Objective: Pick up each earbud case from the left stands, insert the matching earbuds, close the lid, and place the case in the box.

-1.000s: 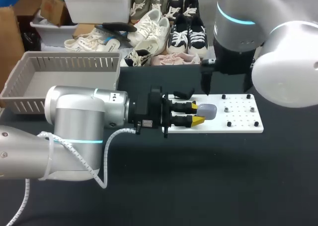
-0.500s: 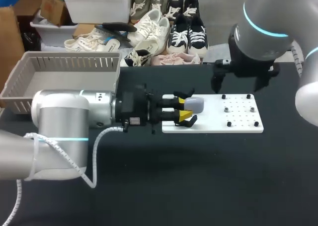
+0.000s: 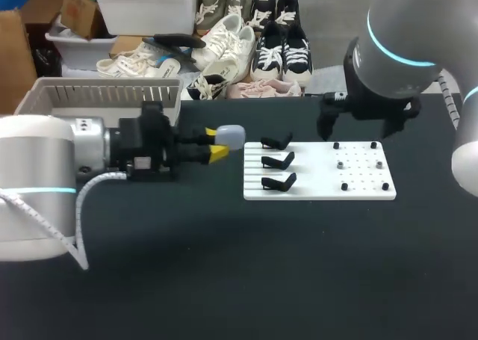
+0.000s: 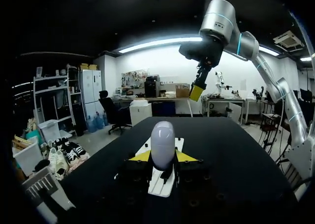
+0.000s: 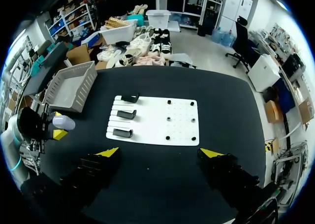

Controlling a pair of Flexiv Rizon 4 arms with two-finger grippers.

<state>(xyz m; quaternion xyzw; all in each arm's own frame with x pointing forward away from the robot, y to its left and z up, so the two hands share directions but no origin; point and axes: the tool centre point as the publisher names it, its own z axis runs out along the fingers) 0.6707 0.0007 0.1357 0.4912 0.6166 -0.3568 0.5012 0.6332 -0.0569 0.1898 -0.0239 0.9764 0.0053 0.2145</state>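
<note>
**L tool grips earbud case above desk; R tool open**

L tool is clamped on the earbud case. Both yellow tips press it from 2 sides, and the rounded pale-grey shell sticks out past them. In the L wrist view the case stands upright betw. the tips of the L tool and reads as one closed, egg-like shape.

The case is held up off the black desk. In the head view it sits betw. the grey basket and the white board, nearer the board's edge. The R wrist view shows the same: case in the L tool, just off the basket's near corner.

The board lies flat on the desk w/ 3 black stands in a column on the side facing the L tool. Its other half carries small pegs, some black and some greyish, too small to tell more.

R tool has its fingers spread wide, gripping nothing. R arm comes in from the right. In the head view the R tool hangs over the board's far edge, well apart from the case. In its wrist view the board lies ahead of the tips.
</note>
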